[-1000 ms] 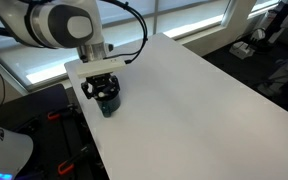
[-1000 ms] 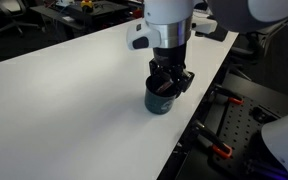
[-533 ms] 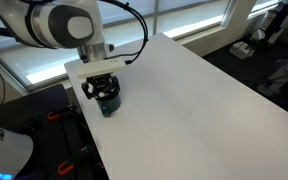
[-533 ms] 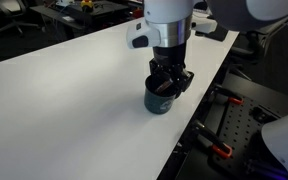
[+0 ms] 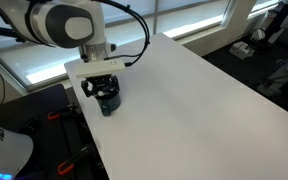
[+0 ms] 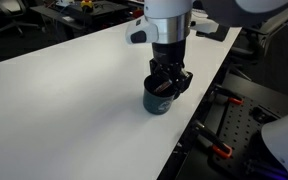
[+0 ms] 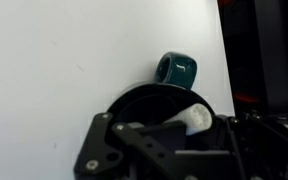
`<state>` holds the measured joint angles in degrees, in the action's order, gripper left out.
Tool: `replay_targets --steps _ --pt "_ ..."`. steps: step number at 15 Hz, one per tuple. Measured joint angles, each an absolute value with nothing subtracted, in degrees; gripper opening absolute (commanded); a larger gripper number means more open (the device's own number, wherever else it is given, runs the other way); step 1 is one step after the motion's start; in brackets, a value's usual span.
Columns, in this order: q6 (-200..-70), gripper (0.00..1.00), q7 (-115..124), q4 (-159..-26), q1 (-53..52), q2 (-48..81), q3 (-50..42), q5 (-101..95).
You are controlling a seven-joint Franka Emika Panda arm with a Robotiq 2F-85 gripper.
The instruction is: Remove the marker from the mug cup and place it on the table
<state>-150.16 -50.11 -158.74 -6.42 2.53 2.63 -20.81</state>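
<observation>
The hand (image 6: 170, 84) hung straight down over the mug (image 6: 157, 102), its fingertips at the rim. Its grip could not be told. The mug stood near the bench's (image 6: 74, 90) right edge. The marker was between the fingers.

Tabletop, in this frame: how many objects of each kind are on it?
Mug: 1, dark, directly under the gripper
Marker: 0 on the table; 1, white, is between the gripper's fingers, whether gripped or not can't be told
Total on the table: 1 visible
</observation>
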Motion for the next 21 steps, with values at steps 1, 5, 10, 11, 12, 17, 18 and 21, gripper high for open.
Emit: replay_targets --steps 1,5,10,11,12,17,18,21 --pt "-150.2 0.01 -51.2 -158.7 -6.4 2.1 2.8 -18.6" --pt "-150.2 0.01 -52.8 -158.7 -6.4 -0.5 3.6 -13.3" --pt "-149.9 0.01 -52.8 -158.8 -6.5 -3.6 3.9 -12.2" --pt "-149.7 0.01 -52.8 -158.8 -6.5 -4.1 3.9 -12.2" --pt "-149.3 0.01 -52.8 -158.8 -6.5 -4.6 3.9 -12.2" --pt "-143.3 0.01 -52.8 -158.8 -6.6 -8.9 3.9 -9.6" --pt "-141.9 0.01 -52.8 -158.8 -6.7 -10.2 3.9 -8.9" --pt "-138.2 0.01 -52.5 -158.7 -6.7 -14.5 3.6 -7.4"
